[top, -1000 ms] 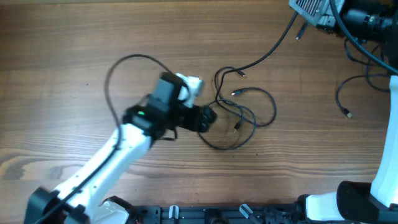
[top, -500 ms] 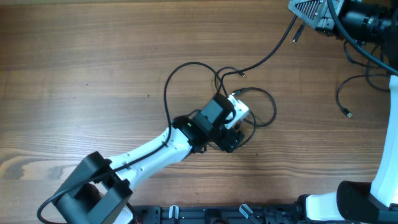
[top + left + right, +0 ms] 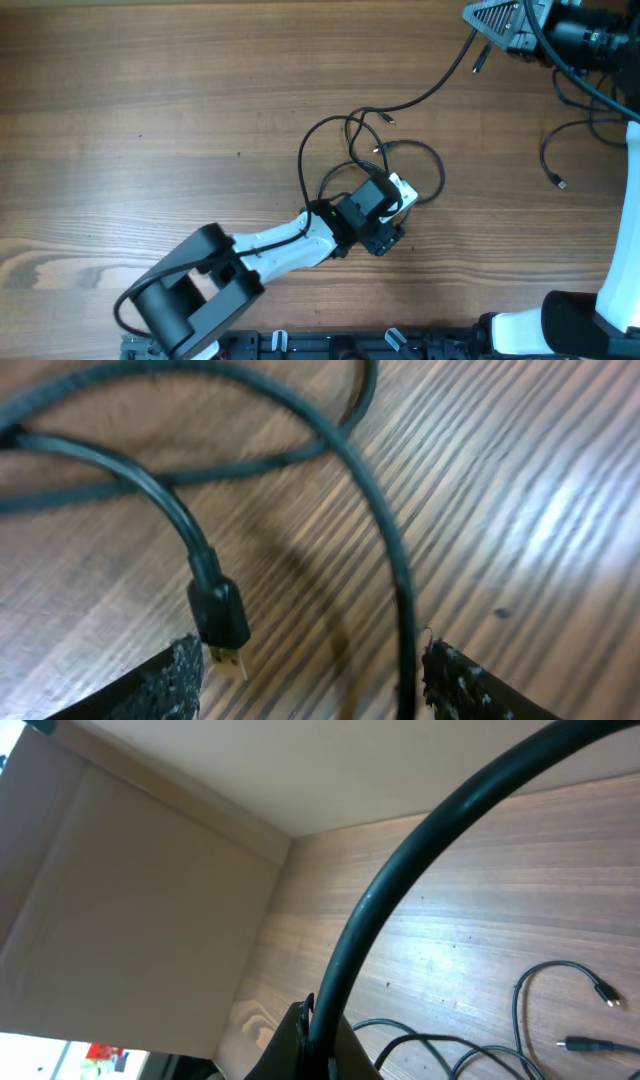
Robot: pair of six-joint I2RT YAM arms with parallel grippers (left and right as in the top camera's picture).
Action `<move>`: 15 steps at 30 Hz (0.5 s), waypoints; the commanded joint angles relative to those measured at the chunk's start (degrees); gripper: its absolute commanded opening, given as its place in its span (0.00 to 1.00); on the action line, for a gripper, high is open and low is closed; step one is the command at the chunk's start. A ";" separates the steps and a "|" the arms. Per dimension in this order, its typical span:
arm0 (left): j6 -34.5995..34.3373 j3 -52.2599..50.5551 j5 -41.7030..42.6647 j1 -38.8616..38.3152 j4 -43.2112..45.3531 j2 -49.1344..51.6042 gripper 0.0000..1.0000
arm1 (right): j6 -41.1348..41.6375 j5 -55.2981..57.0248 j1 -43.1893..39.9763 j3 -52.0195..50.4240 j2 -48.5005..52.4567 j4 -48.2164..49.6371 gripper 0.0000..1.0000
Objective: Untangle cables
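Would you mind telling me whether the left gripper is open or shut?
Open. In the left wrist view, the left gripper has its fingers well apart, with a black cable running between them over the table.

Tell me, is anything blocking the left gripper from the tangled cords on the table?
Nothing visible does. The open left gripper hangs right over the cables, and one plug lies just ahead of its fingers.
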 commanded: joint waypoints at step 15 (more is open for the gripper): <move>-5.22 0.20 -10.38 -0.76 -4.24 -4.61 0.04 | 0.11 4.81 -5.18 0.39 0.04 1.97 0.04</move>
